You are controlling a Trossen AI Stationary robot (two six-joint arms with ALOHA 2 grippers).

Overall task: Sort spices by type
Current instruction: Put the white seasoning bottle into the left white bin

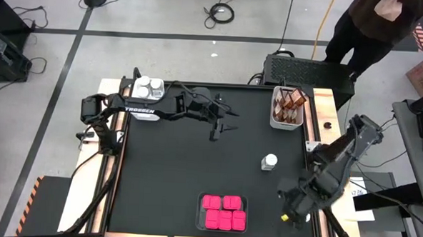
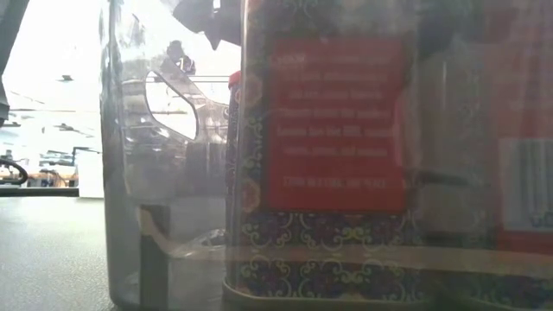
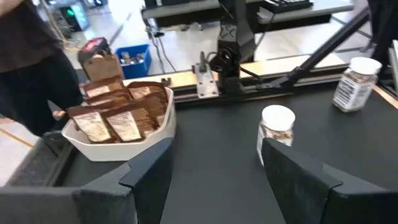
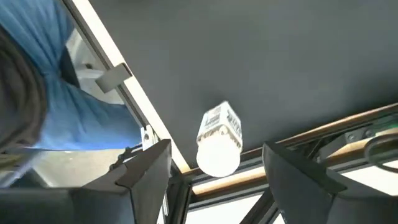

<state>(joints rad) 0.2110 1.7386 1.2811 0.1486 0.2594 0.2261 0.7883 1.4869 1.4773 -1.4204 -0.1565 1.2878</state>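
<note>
Several pink boxes [image 1: 222, 212] sit in a clear tray at the near edge, and one fills the low view [image 2: 337, 130]. Brown packets [image 1: 288, 104] stand in a white tray [image 3: 121, 146] at the far right. White-lidded clear jars [image 1: 148, 87] stand in a tray at the far left. One such jar [image 1: 269, 162] stands alone right of the middle [image 3: 275, 132]. Another [image 4: 219, 144] stands by the table's right edge [image 3: 354, 83]. My left gripper [image 1: 222, 127] hovers open, pointing toward the lone jar. My right gripper [image 1: 293, 208] hangs open above the edge jar.
A person [image 1: 373, 18] stands beyond the far right corner, beside a black box [image 1: 299, 69]. The wooden table rim [image 4: 137, 102] runs close to the edge jar. Bare black tabletop [image 1: 166, 174] spreads across the left and middle.
</note>
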